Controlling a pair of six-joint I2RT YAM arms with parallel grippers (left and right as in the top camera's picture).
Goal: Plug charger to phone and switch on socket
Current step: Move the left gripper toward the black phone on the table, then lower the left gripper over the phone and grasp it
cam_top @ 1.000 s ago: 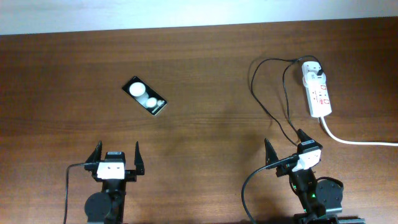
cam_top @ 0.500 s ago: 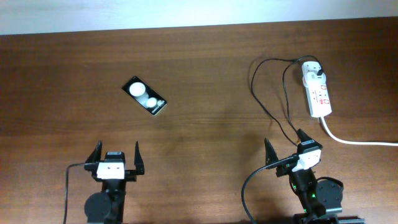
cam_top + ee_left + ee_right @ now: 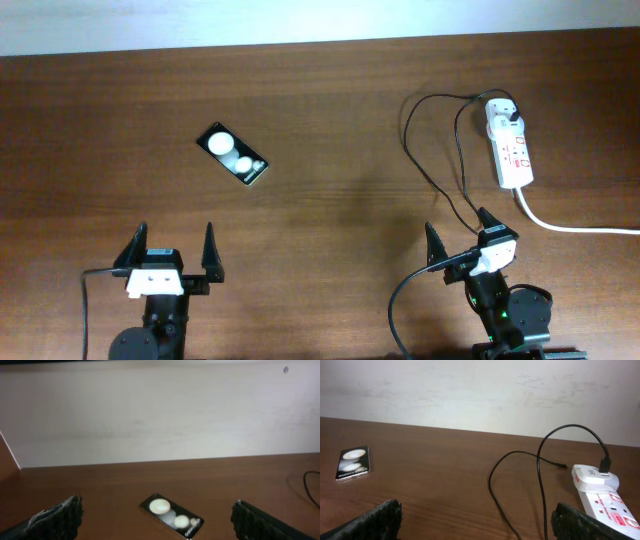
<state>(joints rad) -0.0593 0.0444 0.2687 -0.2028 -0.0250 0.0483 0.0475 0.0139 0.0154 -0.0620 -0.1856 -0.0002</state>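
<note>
Since 1 s ago the left jaws have risen; right jaws unmoved, both pairs wide open, empty. Brown wood tabletop (image 3: 340, 200), pale wall (image 3: 150, 410) behind: phone (image 3: 232, 154) lies tilted ahead of left jaws, well apart from socket (image 3: 513, 155) far right w/ charger (image 3: 539, 490) adapter plugged in. Cable's near loop hidden beneath right jaws.

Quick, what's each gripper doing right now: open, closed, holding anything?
Left gripper: open, holding nothing.
Right gripper: open, holding nothing.
</note>
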